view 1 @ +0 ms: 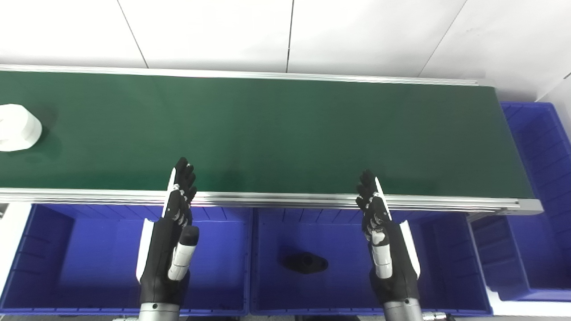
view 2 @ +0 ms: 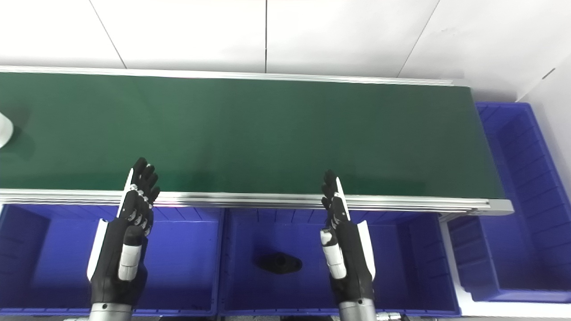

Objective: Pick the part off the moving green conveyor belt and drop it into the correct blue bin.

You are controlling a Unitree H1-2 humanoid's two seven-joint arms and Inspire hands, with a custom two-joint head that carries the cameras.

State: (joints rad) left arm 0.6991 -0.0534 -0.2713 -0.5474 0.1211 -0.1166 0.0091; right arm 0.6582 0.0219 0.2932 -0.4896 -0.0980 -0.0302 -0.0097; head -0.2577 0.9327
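- Two robot hands wait at the near rail of the green conveyor belt [view 1: 276,133]: our left robot hand [view 1: 171,232] and our right robot hand [view 1: 386,236] both stand with fingers straight and apart, grasping nothing.
- We judge that we hold them raised over the blue bins, fingertips at the belt's edge, so that either can reach in as soon as a part comes within range.
- One white part [view 1: 17,127] sits on the belt at the far left, well apart from both hands and cut off by the picture's edge, so we cannot tell its full shape.
- The left bin [view 1: 53,249] lies under our left robot hand; the middle bin [view 1: 267,285] already holds a black part [view 1: 305,262], which suggests to us that each bin takes one kind.
- Another blue bin [view 1: 535,133] stands past the belt's right end.
- No brands, labels or writing can be read anywhere.
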